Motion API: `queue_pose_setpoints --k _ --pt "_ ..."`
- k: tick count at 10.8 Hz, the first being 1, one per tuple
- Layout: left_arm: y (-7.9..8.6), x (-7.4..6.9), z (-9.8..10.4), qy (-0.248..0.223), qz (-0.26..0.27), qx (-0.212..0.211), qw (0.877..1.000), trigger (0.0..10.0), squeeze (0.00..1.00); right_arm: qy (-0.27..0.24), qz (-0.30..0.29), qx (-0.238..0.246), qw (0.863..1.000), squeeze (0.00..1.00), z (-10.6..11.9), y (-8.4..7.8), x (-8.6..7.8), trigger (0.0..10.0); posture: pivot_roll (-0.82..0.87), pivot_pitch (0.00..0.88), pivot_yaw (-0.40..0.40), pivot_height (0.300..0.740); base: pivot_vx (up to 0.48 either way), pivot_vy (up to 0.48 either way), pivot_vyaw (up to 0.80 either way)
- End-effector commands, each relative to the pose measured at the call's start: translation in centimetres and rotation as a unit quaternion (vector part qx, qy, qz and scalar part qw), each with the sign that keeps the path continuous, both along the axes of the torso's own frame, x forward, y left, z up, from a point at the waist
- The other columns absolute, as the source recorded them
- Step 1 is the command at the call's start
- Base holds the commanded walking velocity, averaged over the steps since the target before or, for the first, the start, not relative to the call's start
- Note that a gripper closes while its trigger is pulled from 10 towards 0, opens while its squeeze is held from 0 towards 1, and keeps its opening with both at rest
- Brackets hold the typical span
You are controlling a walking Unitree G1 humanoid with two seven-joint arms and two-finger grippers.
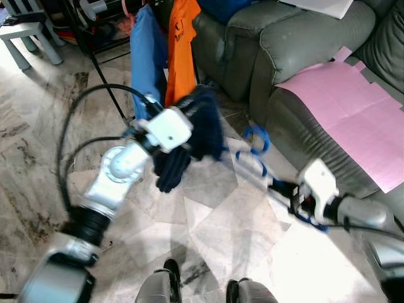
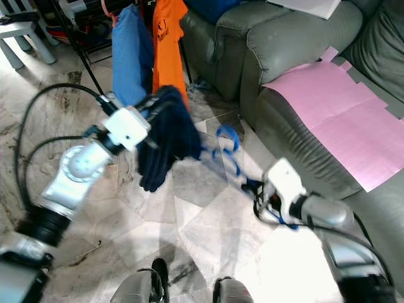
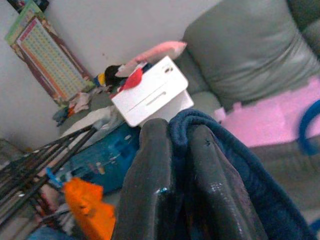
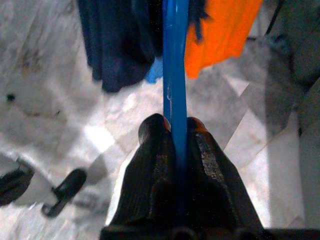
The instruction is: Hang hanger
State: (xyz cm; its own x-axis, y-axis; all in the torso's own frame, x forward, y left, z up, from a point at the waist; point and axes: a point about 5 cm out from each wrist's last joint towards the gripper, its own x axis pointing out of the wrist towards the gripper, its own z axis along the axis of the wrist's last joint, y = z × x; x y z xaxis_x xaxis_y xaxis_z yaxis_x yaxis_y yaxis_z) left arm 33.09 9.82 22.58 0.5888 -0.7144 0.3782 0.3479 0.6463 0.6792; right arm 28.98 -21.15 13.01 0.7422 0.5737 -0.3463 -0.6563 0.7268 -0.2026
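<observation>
A dark navy garment [image 1: 203, 126] hangs in the air over the marble floor, and my left gripper [image 3: 175, 131] is shut on its upper edge. The garment drapes over one end of a blue plastic hanger [image 1: 255, 144], whose loops show just right of the cloth. My right gripper [image 4: 175, 122] is shut on the hanger's thin blue bar [image 4: 175, 60], low and to the right, in front of the sofa [image 1: 297, 38]. The two arms hold garment and hanger between them. The hanger's end inside the garment is hidden.
An orange shirt [image 1: 182, 50] and a blue shirt [image 1: 148, 60] hang behind, beside a black rack's legs [image 1: 101, 69]. A pink sheet [image 1: 353, 120] lies on the grey sofa's seat. A white stool [image 1: 25, 35] stands far left. My feet [image 1: 170, 278] show at the bottom.
</observation>
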Motion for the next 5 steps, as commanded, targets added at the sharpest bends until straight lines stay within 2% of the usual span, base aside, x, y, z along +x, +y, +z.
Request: queue_pose_setpoints --k 1,2,3,5 --pt "-0.4 -0.5 -0.1 0.002 -0.018 0.009 1.000 10.0 0.00 -0.012 -0.001 0.014 1.000 0.00 0.7 0.1 0.1 10.0 -0.09 0.236 0.008 0.740 0.000 0.000 0.00" --pt "-0.8 -1.1 -1.5 0.030 -0.036 0.041 0.998 10.0 0.00 -0.031 0.001 0.044 0.999 0.00 1.8 0.8 0.7 10.0 -0.09 0.235 0.010 0.740 0.000 0.000 0.00" --pt "-1.1 -1.3 -1.6 0.029 -0.038 0.040 0.998 10.0 0.00 -0.042 -0.018 0.082 0.996 0.00 2.6 0.7 1.2 10.0 -0.09 0.237 0.009 0.740 0.000 0.000 0.00" --pt "-1.7 -1.4 -0.8 0.029 -0.037 0.009 0.999 10.0 0.00 -0.071 -0.101 0.113 0.986 0.00 3.5 -0.4 2.7 10.0 -0.09 0.236 0.006 0.740 0.000 0.000 0.00"
